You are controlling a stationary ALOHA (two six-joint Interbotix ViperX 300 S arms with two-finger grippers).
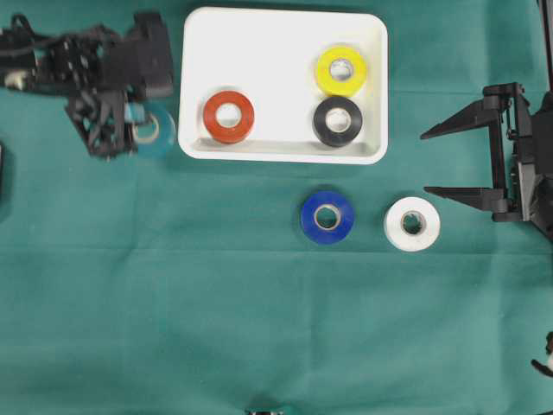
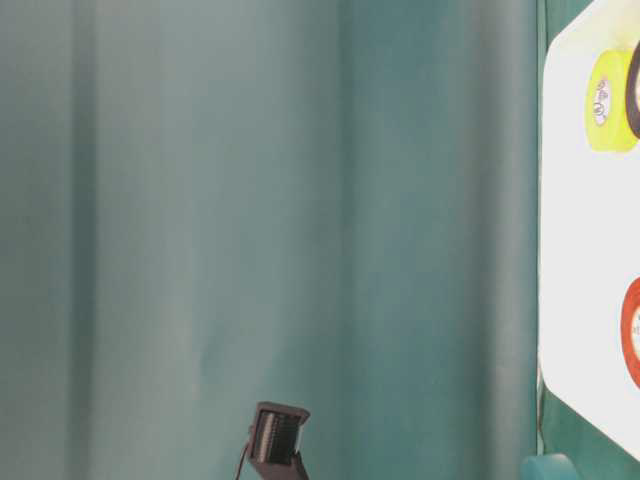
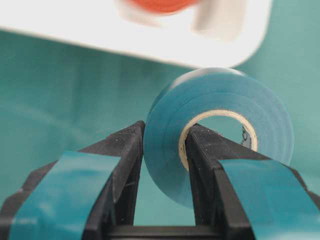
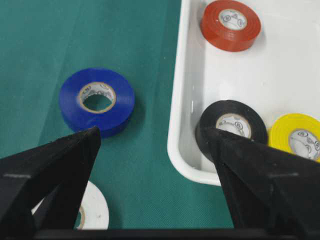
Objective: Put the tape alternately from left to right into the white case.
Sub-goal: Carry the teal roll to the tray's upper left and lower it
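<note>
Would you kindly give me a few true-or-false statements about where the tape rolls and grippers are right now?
1. Three rolls lie in the white case: red, yellow and black. True.
2. The blue roll is inside the case. False: it lies on the cloth beside the white roll.
3. The left gripper grips the teal roll through its wall. True.
4. The right gripper holds the white roll. False: it is open and empty.
</note>
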